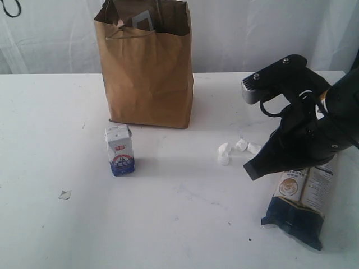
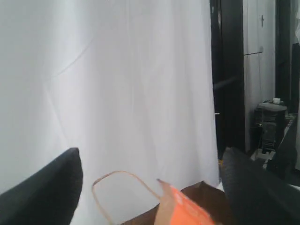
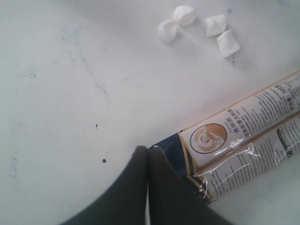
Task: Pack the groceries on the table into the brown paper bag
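I fear the small white-blue carton (image 1: pixel 119 150), upright on the table (image 1: pixel 168 230) before the brown paper bag (image 1: pixel 146 73), could topple under a careless reach. My left gripper (image 2: pixel 150 161) is high up, short of the bag, spread wide, holding nothing. My right gripper (image 3: pixel 148 152), pinched closed and empty, angles down at the long dark-blue/cream packet (image 1: pixel 303 196); closed like that, it would only shove the packet.

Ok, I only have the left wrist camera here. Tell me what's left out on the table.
Observer: A small carton stands upright on the table, in front of the bag.
Operator: Name another.
Observer: A long packet lies flat at the right side.
Operator: Now report the right gripper.
Observer: The right gripper is shut with nothing in it, its tip beside the packet's dark-blue end.
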{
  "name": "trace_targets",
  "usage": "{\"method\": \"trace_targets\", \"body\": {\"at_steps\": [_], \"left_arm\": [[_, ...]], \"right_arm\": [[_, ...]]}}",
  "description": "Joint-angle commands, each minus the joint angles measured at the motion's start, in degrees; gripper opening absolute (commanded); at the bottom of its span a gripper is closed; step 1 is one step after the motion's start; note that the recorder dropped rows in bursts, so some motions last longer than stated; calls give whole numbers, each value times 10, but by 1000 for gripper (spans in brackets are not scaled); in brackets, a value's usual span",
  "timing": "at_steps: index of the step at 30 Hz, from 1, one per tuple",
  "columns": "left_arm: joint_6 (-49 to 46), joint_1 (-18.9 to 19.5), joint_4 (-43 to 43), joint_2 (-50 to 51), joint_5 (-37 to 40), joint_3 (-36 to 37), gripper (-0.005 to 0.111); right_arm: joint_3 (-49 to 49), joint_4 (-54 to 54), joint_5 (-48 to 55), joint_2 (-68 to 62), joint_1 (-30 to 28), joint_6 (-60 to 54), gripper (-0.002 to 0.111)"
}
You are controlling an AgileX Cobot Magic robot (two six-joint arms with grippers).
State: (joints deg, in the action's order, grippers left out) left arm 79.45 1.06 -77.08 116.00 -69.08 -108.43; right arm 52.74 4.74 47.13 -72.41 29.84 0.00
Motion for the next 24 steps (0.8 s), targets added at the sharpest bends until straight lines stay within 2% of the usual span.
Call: {"method": "trace_targets", "body": {"at_steps": [1, 4, 5, 6, 9, 11, 12, 15, 19, 23, 24], "left_arm": [[65, 56, -73, -23, -9, -3, 62], [113, 91, -121, -37, -9, -3, 25], [130, 104, -130, -40, -9, -3, 6], [139, 112, -139, -43, -9, -3, 1], [185, 137, -158, -51, -9, -3, 0], [234, 138, -212, -59, 7, -3, 0], [286, 136, -229, -65, 67, 1, 0], [343, 136, -229, -80, 139, 39, 0], [418, 136, -229, -120, 300, 166, 0], [416, 136, -229, -162, 517, 316, 0], [416, 136, -229, -167, 549, 341, 0]], "right_arm": [[-2, -2, -10, 1, -2, 0, 0], [-2, -2, -17, 1, -2, 0, 0], [-2, -2, -19, 1, -2, 0, 0], [-2, -2, -22, 1, -2, 0, 0], [-2, -2, -25, 1, -2, 0, 0], [-2, -2, -25, 1, -2, 0, 0], [-2, -2, -25, 1, -2, 0, 0], [-2, -2, -20, 1, -2, 0, 0], [-2, -1, -23, 1, -2, 0, 0], [-2, 4, -41, 1, -2, 0, 0], [-2, 4, -46, 1, -2, 0, 0]]}}
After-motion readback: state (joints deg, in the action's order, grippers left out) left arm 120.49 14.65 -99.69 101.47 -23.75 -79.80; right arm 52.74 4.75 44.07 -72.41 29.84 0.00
